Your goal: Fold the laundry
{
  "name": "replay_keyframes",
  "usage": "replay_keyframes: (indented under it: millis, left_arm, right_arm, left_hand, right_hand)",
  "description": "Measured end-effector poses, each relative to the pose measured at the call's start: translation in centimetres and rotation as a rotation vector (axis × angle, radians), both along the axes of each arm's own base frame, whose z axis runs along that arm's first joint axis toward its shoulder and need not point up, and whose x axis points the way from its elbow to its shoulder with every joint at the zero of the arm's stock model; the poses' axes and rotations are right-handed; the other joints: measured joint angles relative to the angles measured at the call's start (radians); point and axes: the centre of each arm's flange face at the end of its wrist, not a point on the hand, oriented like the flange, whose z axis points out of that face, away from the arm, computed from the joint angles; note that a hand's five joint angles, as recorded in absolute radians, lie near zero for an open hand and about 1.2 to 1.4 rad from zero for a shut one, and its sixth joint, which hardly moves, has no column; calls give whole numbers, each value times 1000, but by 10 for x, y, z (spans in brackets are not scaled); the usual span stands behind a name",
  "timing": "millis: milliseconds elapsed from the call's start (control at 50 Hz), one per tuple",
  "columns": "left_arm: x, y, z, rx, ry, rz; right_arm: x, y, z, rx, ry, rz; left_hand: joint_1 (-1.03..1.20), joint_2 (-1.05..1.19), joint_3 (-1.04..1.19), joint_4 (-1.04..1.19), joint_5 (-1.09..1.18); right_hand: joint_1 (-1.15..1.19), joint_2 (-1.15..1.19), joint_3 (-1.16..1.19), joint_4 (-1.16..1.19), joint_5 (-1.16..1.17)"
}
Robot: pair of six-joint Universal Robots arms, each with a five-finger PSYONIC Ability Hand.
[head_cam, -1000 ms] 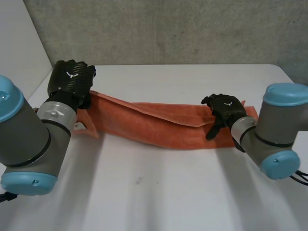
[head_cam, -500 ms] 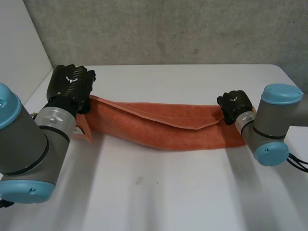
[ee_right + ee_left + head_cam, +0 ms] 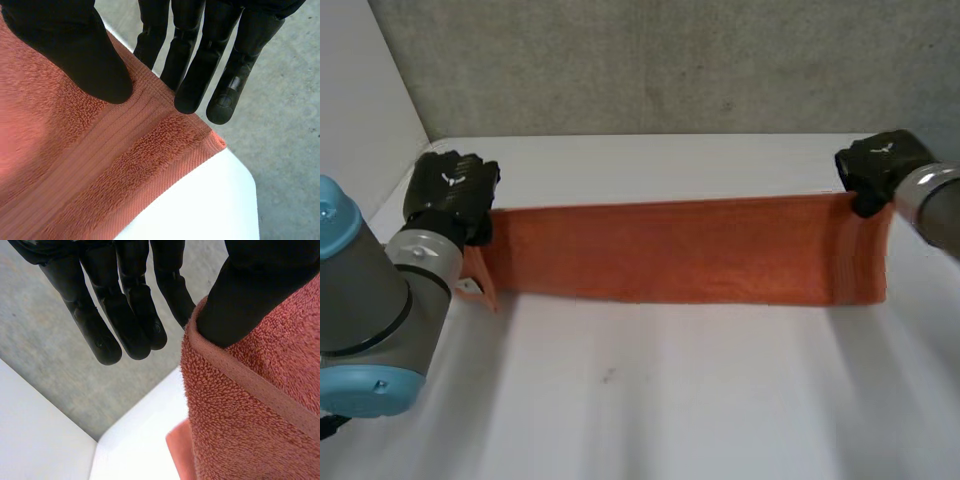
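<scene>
So over by the table's left edge, the left hand [image 3: 448, 192] is hanging onto the top left corner of the orange towel [image 3: 670, 250]. In its wrist view the thumb [image 3: 250, 290] is pressing on the hemmed edge and the straight fingers [image 3: 125, 310] are sitting just behind the cloth. So it's pinching that corner, not just touching it. A bit of the towel's left end is drooping below the hand, beside the grey left arm [image 3: 380, 290].

From there the towel is stretching out wide and smooth over the far half of the white table [image 3: 670, 400]. Its top edge is pulled pretty much straight, running along the table's far edge in front of the grey wall [image 3: 670, 60]. Can't tell if the bottom edge is touching the tabletop or hanging just over it.

Near the table's far right corner, the right hand [image 3: 875, 172] is gripping the other top corner. In its wrist view the thumb is pressing on the ribbed border strip and the fingers are lining up behind the edge, pinching the cloth between them. The towel's right end is hanging below that hand in soft vertical ripples.
</scene>
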Motion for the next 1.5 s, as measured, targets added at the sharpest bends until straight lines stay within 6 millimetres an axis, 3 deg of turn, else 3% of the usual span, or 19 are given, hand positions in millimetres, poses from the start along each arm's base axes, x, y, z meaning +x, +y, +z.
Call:
replay_keyframes:
  millis: [120, 240, 360, 480, 580, 620, 660, 700, 760, 820, 920, 980, 1080, 1100, 1140, 1180, 1280, 1360, 1500]
  left_arm:
    - [3, -2, -20, 73, -42, -16]
    - [5, -3, -48, 187, -101, -57]
    - [6, -21, -81, 266, -172, -66]
    - [5, -70, -79, 162, -252, -40]
    - [-3, -126, -20, -135, -253, -8]
    - [-9, -142, 30, -336, -195, -6]
    - [-11, -146, 60, -447, -152, -12]
    - [-13, -141, 115, -636, -54, -33]
    - [-12, -132, 147, -733, 26, -62]
    - [-7, -124, 158, -752, 86, -88]
    - [5, -122, 135, -659, 106, -89]
    - [16, -123, 92, -518, 82, -77]
    - [22, -117, 44, -371, 48, -81]
    - [24, -113, 20, -301, 32, -87]
    - [25, -111, 12, -278, 27, -89]
    - [29, -102, -32, -149, 1, -99]
    - [33, -90, -81, -5, -25, -109]
    - [35, -79, -111, 91, -50, -112]
    - [39, -70, -123, 155, -123, -114]
  right_arm:
    - [-16, 43, 15, 157, 133, 44]
    - [-20, 67, -9, 302, 235, 97]
    - [-15, 53, -55, 381, 265, 117]
    - [-7, 11, -47, 234, 245, 73]
    - [8, -39, 28, -157, 100, -20]
    - [15, -50, 74, -354, -13, -42]
    - [17, -50, 101, -460, -79, -45]
    - [18, -42, 146, -626, -190, -38]
    - [15, -28, 171, -713, -252, -22]
    - [13, -16, 172, -721, -270, -2]
    - [15, -6, 137, -616, -250, 28]
    - [15, 0, 91, -472, -218, 37]
    - [13, 7, 50, -341, -190, 34]
    - [12, 10, 30, -278, -177, 30]
    - [12, 11, 24, -259, -173, 29]
    - [10, 16, -6, -170, -154, 22]
    - [9, 22, -42, -55, -124, 17]
    - [7, 32, -67, 41, -90, 21]
    - [5, 43, -83, 113, -62, 30]
  left_hand:
    - [0, 0, 0, 0, 0]
    - [0, 0, 0, 0, 0]
    - [0, 0, 0, 0, 0]
    - [0, 1, 1, 0, 0]
    - [0, 1, 2, 0, 0]
    - [0, 1, 2, 0, 0]
    - [0, 1, 2, 1, 0]
    - [0, 1, 2, 0, 0]
    - [0, 1, 2, 0, 0]
    - [0, 1, 2, 0, 0]
    - [0, 1, 2, 0, 0]
    - [0, 1, 2, 0, 0]
    - [0, 1, 2, 0, 0]
    - [0, 1, 2, 1, 0]
    - [0, 1, 2, 1, 0]
    - [0, 1, 2, 1, 0]
    - [0, 2, 2, 1, 0]
    - [0, 2, 2, 1, 0]
    - [-242, -280, -271, -277, -216]
  right_hand:
    - [0, 0, 6, 0, 0]
    - [0, 0, 9, 0, 0]
    - [0, 0, 9, 0, 0]
    - [0, 0, 9, 0, 0]
    - [0, 4, 9, 2, 0]
    - [0, 4, 9, 2, 0]
    - [0, 4, 9, 2, 0]
    - [0, 4, 9, 2, 5]
    - [0, 4, 9, 2, 8]
    - [0, 4, 9, 2, 12]
    - [0, 4, 9, 2, 12]
    - [0, 4, 9, 2, 12]
    - [0, 4, 9, 2, 12]
    - [0, 4, 9, 2, 12]
    - [0, 4, 9, 2, 12]
    - [0, 4, 9, 2, 12]
    - [0, 4, 9, 2, 12]
    - [0, 4, 9, 2, 12]
    - [0, 4, 9, 2, 12]
